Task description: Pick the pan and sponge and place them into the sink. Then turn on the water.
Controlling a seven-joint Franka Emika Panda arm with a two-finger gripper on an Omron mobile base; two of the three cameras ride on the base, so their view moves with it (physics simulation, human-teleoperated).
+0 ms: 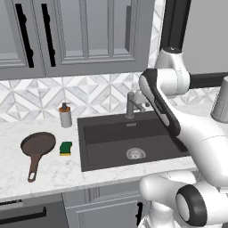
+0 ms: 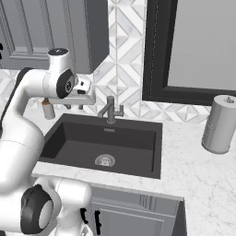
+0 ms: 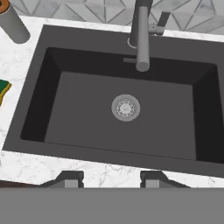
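The fingers (image 3: 111, 178) hang spread and empty above the sink (image 3: 52, 92); pan (image 1: 38, 144) and sponge (image 1: 66, 148) lie on the tabletop (image 1: 53, 171).

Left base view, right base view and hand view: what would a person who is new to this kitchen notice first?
First the large dark sink, set in the marble counter, bare down to its drain, its faucet dry. Left of it lie the pan and the sponge, apart from each other. The white arm reaches over the basin, its gripper open.
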